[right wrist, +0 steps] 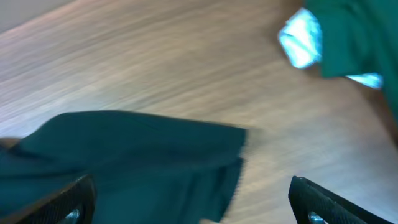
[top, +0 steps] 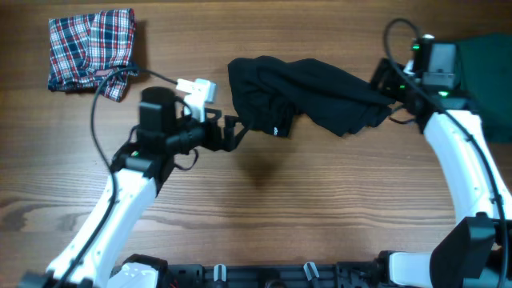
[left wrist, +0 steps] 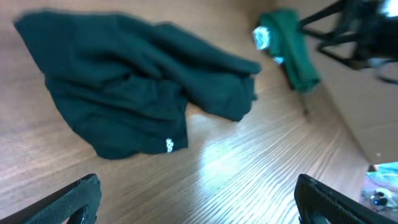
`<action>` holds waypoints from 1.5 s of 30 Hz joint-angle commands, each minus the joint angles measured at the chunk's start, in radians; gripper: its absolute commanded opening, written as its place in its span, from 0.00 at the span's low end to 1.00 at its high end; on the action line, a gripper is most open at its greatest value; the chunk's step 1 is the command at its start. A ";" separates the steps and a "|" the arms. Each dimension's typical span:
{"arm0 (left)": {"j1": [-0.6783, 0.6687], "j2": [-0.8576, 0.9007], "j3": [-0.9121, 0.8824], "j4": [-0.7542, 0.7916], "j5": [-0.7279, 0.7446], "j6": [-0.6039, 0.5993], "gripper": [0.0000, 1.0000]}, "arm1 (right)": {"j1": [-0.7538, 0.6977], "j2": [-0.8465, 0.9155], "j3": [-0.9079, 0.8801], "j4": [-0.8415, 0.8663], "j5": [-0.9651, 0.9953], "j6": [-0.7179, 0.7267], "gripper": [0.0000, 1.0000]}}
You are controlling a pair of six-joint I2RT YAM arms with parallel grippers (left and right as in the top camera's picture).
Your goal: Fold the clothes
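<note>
A black shirt [top: 300,96] lies crumpled in a loose heap on the wooden worktop [top: 264,208], not yet spread flat and with no fold made. It sits between the two arms, likely so that each can reach one end.

The left tool [top: 238,128] hovers just beside the shirt's near edge, jaws spread wide and gripping nothing. The right tool [top: 384,88] is over the shirt's opposite end, also wide open; it is not touching the cloth.

Behind the right tool lies a dark green garment [top: 488,72], probably waiting its turn. Well beyond the left tool, a plaid garment [top: 90,48] sits in a fairly neat square, seemingly folded and set aside.

Only the overhead view shows the plaid garment and both arms together. The left wrist view shows a small white logo [left wrist: 168,145] at the shirt's hem, with bare wood between its open fingers [left wrist: 68,199]. The right wrist view is blurred, yet shows the shirt's edge under its own fingers [right wrist: 336,202] and a pale label [right wrist: 301,37] on the green garment ahead
</note>
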 commanded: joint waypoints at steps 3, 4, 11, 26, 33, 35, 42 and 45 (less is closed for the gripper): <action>-0.051 0.190 0.063 0.050 -0.187 -0.072 1.00 | -0.090 0.009 0.009 -0.018 -0.154 -0.017 1.00; -0.051 0.235 0.063 0.087 -0.182 -0.072 1.00 | -0.090 0.009 0.010 -0.016 -0.164 -0.018 1.00; -0.055 0.457 0.174 0.220 -0.122 -0.071 1.00 | -0.090 0.009 0.009 -0.040 -0.164 -0.019 1.00; -0.072 0.558 0.272 0.227 -0.130 -0.071 1.00 | -0.090 0.009 0.009 -0.096 -0.190 -0.019 1.00; -0.090 0.564 0.272 0.193 -0.156 -0.072 1.00 | -0.090 0.009 0.009 -0.126 -0.190 -0.016 1.00; -0.091 0.568 0.272 0.149 -0.247 -0.150 1.00 | -0.090 0.009 0.009 -0.143 -0.190 -0.015 1.00; -0.093 0.574 0.272 0.185 -0.258 -0.313 1.00 | -0.090 0.009 0.009 -0.150 -0.189 0.008 1.00; -0.099 0.585 0.273 0.228 -0.249 -0.344 1.00 | -0.090 0.009 0.009 -0.148 -0.190 0.008 1.00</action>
